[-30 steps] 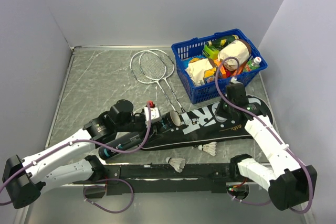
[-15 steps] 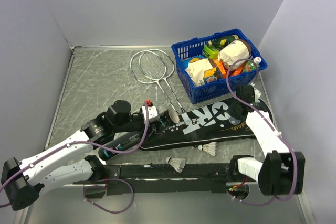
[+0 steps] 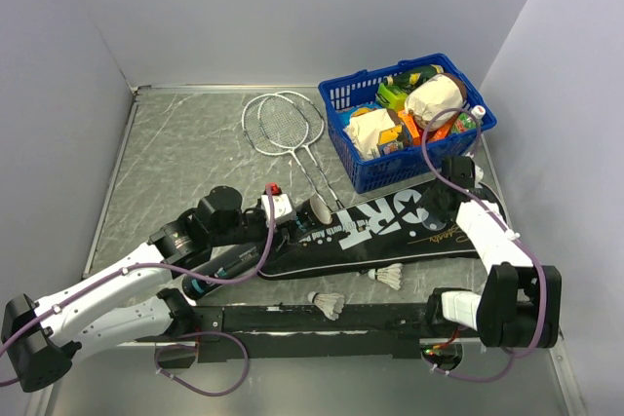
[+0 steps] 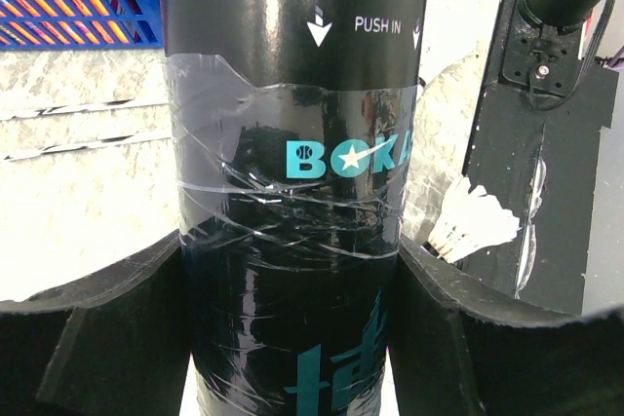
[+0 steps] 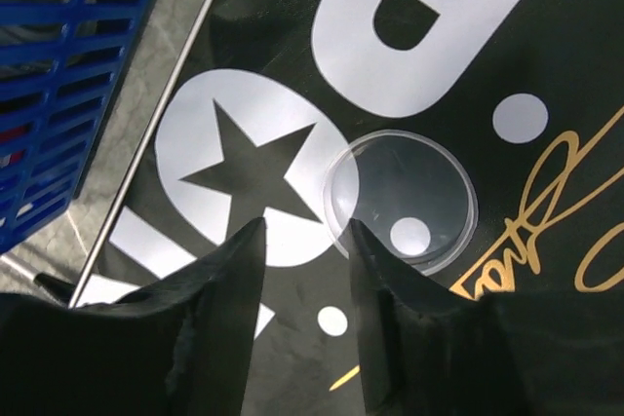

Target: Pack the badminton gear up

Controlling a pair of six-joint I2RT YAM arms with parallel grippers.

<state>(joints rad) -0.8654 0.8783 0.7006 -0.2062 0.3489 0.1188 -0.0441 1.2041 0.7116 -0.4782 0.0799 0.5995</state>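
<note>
Diagonally, tube point(image 3: 229, 265) in left jaws' grip, mouth toward basket point(image 3: 385, 172); right jaws apart over bag point(image 3: 390, 228)

Blue grocery-filled basket point(image 3: 380, 172) at far right of grey marbled table point(image 3: 175, 143)

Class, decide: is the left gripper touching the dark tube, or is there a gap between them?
Touching. The left wrist view shows the dark tube clamped in the left gripper, both jaws pressed against its sides with no gap.
</note>
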